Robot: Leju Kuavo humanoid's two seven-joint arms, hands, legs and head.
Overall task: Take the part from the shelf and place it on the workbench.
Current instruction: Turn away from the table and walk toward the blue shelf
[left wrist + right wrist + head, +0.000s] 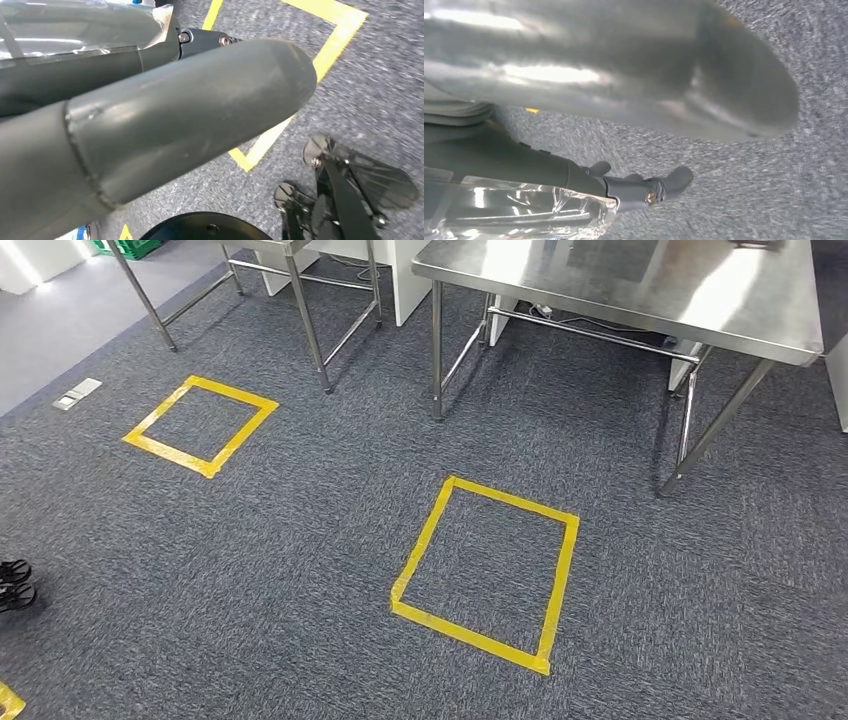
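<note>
Left hand fingers: the left hand (150, 125) hangs over the carpet; thick grey thumb extended, nothing against it. Whether the darker fingers are spread or curled cannot be told. No part seen in it.
Right hand fingers: the right hand (634, 75) is blurred, thumb out straight, one darker finger (659, 187) stretched over bare carpet, touching nothing. The rest cannot be told.
Part: not seen; no shelf seen either, so its place cannot be stated.
Workbench: steel workbench (640, 285) at 1 o'clock in the head view, well apart from both hands; a second steel table (290, 260) at 11 o'clock.
Floor: grey carpet, one yellow tape square (487, 573) near centre, another (200, 425) at 10 o'clock.
Progress: judged at or near the start. Fetching, carrying and placing all remain, so far as shown.
</note>
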